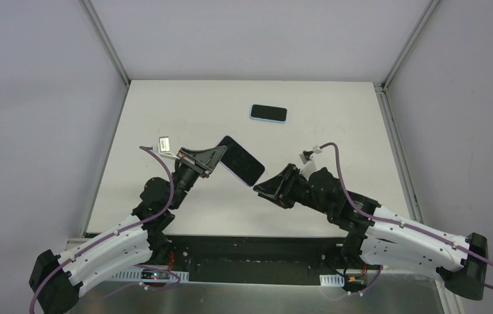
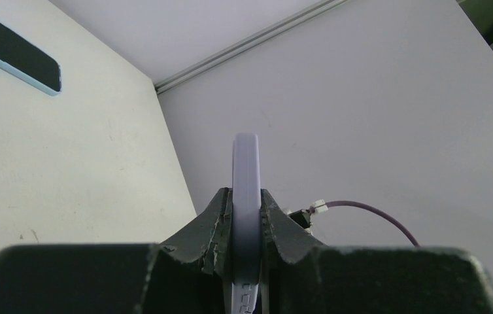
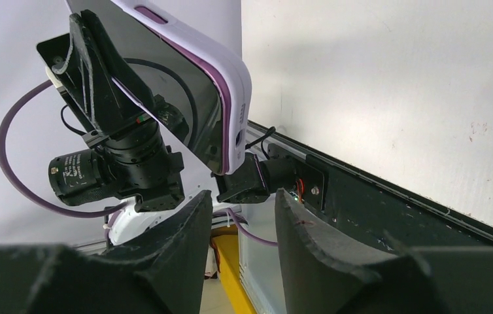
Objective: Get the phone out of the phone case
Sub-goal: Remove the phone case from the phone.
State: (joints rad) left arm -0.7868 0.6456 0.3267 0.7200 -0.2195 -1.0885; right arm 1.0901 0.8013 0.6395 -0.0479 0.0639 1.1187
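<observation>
The left gripper (image 1: 212, 157) pinches the phone (image 1: 240, 160), in its lavender case (image 3: 231, 85), up in the air. The right gripper (image 1: 263, 185), jaws spread, waits just short of the lower corner. Bite case and screen together and nothing separates, or the phone twists loose and drops.

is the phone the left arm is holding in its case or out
In. In the right wrist view the lavender case wraps the edge of the dark phone clamped in the left gripper.
</observation>
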